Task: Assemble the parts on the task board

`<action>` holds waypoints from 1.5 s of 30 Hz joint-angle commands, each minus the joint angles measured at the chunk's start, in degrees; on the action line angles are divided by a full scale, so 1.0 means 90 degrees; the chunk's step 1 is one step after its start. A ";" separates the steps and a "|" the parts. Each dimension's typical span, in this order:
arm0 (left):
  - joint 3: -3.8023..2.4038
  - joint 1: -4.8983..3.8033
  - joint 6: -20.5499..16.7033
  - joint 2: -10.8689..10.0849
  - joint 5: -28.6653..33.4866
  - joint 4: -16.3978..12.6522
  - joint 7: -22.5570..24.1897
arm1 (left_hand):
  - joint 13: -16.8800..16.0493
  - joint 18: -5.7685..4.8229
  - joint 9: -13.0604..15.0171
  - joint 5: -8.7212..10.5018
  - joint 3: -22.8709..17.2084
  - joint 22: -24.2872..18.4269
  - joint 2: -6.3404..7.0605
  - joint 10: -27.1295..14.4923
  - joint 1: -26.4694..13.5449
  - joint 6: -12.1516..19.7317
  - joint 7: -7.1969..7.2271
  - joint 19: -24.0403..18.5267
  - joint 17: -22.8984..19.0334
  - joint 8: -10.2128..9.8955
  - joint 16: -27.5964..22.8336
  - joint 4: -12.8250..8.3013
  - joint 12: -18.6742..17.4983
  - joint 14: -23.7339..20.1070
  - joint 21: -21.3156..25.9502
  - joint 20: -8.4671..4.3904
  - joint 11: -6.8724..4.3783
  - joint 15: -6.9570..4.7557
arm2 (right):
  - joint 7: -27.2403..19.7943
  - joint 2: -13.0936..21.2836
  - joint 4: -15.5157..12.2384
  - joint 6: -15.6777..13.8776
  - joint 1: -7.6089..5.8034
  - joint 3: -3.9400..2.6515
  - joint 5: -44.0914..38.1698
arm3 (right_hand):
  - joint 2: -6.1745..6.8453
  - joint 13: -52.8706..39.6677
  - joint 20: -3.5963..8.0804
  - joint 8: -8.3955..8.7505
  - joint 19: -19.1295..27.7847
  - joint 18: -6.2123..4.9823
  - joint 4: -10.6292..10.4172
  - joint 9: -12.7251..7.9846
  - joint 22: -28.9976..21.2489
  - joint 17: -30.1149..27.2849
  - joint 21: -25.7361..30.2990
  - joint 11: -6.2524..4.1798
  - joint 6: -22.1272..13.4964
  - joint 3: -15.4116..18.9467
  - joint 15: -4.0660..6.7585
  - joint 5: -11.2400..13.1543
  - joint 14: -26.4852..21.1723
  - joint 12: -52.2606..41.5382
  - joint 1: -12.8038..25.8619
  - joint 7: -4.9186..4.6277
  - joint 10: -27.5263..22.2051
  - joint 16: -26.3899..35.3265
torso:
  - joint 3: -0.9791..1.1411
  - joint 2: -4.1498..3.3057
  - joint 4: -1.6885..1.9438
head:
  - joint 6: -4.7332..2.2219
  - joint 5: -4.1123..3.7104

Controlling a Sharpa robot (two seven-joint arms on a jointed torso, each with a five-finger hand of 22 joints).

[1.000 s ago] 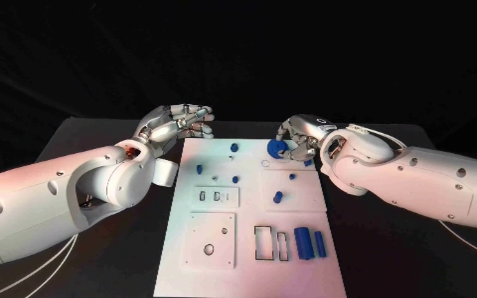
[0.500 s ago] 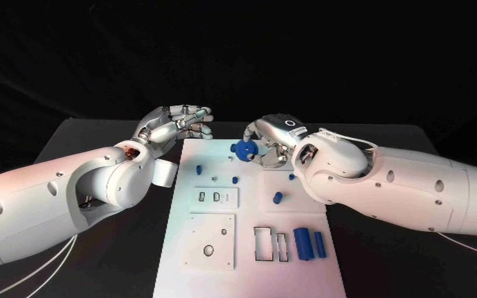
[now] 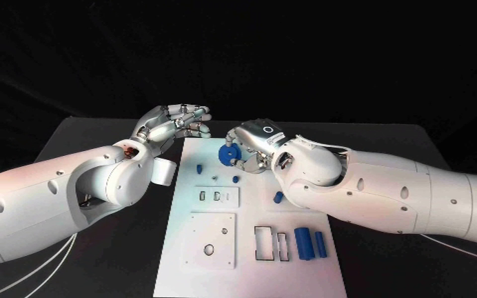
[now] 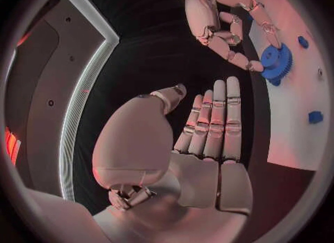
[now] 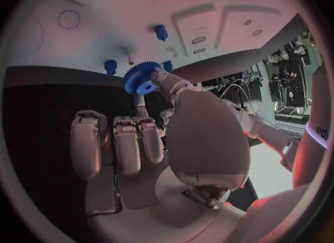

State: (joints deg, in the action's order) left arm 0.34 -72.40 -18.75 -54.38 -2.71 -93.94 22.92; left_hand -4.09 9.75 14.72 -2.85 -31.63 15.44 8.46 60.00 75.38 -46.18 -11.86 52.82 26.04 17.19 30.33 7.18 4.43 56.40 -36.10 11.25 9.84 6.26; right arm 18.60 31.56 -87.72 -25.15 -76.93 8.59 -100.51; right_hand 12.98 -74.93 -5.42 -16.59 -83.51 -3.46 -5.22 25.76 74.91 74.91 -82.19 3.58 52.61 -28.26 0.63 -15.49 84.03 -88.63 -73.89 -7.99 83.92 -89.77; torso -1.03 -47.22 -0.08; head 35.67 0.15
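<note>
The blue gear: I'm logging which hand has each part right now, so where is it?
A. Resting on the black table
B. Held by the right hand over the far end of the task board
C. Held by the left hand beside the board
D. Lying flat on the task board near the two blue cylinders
B: the right hand pinches the blue gear above the far end of the task board; the left hand holds nothing.

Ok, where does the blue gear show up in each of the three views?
Head view: blue gear held by the right hand over the task board's far end.
Left wrist view: gear at the right hand's fingertips.
Right wrist view: gear pinched above the board.
Shared landmark: the white task board.
</note>
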 commanded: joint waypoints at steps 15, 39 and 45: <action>-0.0006 -0.0008 0.0037 -0.0026 -0.0010 0.0052 0.0135 | -0.0006 0.0059 0.0008 -0.0014 0.0007 0.0004 -0.0016 -0.0032 0.0008 0.0047 -0.0202 -0.0041 0.0011 -0.0025 0.0005 -0.0031 -0.0038 -0.0064 -0.0036 0.0002 0.0013 -0.0007 | 0.0048 -0.0282 0.0519 0.0106 0.0123 0.0009 -0.0171 | -0.0030 -0.1542 0.0023 -0.0016 -0.0004 0.0097 0.0005 0.0010 0.0599 0.1677 -0.0033 -0.0054 0.0037 -0.0039 0.0045 0.0012 0.0663 -0.0007 0.0044 0.0020 0.0584 -0.0026 | 0.0000 -0.0004 0.0009 | 0.0041 0.0048; -0.0006 -0.0008 0.0059 -0.0031 -0.0008 0.0010 0.0120 | -0.0006 0.0059 0.0009 -0.0014 0.0007 0.0004 -0.0016 -0.0033 0.0007 0.0047 -0.0203 -0.0046 0.0011 -0.0026 0.0003 -0.0031 -0.0039 -0.0069 -0.0036 0.0003 0.0014 -0.0006 | 0.0051 -0.0381 0.0759 0.0312 0.0139 0.0010 -0.0086 | -0.0009 -0.1514 0.0027 0.0011 0.0018 0.0089 0.0008 0.0002 0.0569 0.1677 -0.0007 -0.0048 0.0026 -0.0053 0.0048 0.0020 0.0663 0.0023 0.0065 0.0012 0.0565 -0.0026 | 0.0004 -0.0005 -0.0002 | 0.0079 0.0077; -0.0006 -0.0008 0.0065 -0.0027 -0.0006 0.0008 0.0116 | -0.0006 0.0058 0.0012 -0.0014 0.0008 0.0004 -0.0016 -0.0035 0.0003 0.0049 -0.0207 -0.0064 0.0014 -0.0028 -0.0002 -0.0032 -0.0039 -0.0084 -0.0039 0.0006 0.0017 -0.0002 | 0.0064 -0.0405 0.0816 0.0302 0.0141 0.0010 -0.0072 | 0.0006 -0.1494 0.0029 0.0043 0.0027 0.0086 0.0008 -0.0008 0.0558 0.1677 0.0005 -0.0040 0.0003 -0.0065 0.0047 0.0022 0.0663 0.0045 0.0084 0.0002 0.0551 -0.0026 | 0.0004 -0.0002 -0.0003 | 0.0097 0.0085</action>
State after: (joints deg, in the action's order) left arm 0.33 -72.41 -18.81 -54.69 -2.71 -93.71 23.27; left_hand -4.07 9.74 14.75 -2.85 -31.62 15.42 8.46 60.00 75.38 -46.18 -11.86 52.61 26.12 17.20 30.32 7.19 4.43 55.98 -36.10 11.47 9.84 6.27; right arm 18.63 27.94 -80.65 -23.00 -75.68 8.70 -100.99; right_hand 13.38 -74.91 -5.42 -16.48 -83.50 -3.47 -5.14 25.76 74.93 74.92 -82.19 3.58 52.75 -28.50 0.63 -15.15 84.03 -88.40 -73.52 -7.80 83.92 -89.77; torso -0.99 -47.24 -0.08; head 36.49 1.01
